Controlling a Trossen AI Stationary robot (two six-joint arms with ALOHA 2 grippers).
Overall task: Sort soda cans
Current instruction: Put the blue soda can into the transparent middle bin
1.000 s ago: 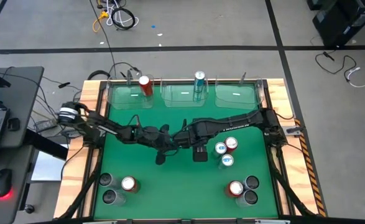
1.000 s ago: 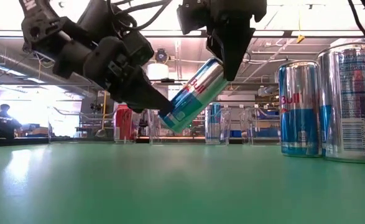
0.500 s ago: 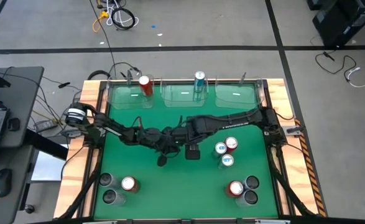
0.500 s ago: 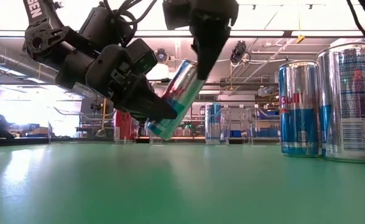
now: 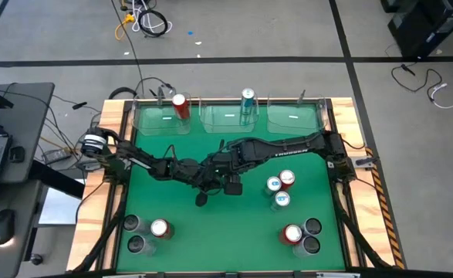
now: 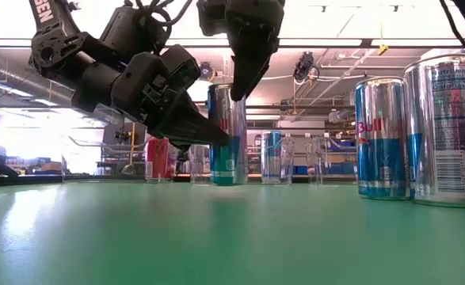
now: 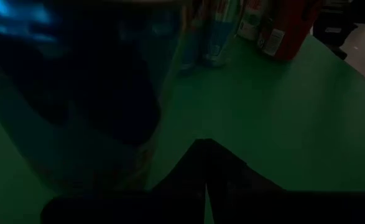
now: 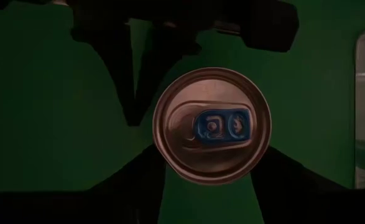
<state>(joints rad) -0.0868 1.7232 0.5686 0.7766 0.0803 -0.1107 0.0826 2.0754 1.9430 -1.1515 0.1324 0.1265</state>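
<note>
Three clear bins along the table's [image 5: 234, 224] top edge in the high view: left bin [image 5: 158, 118] holds a red can [image 5: 181, 105], middle bin [image 5: 228, 117] holds a blue-and-white can [image 5: 247, 101], right bin [image 5: 294, 116] looks bare. Frame centre: another blue-and-white can [image 6: 227, 134] stands upright on the green mat. Right claw [image 6: 244, 75] sits over its top, fingers spread either side of it. Left claw [image 6: 199, 131] pressed together, tip against the can's side. Other cans clustered lower left [image 5: 147, 234] and right [image 5: 292, 208].
</note>
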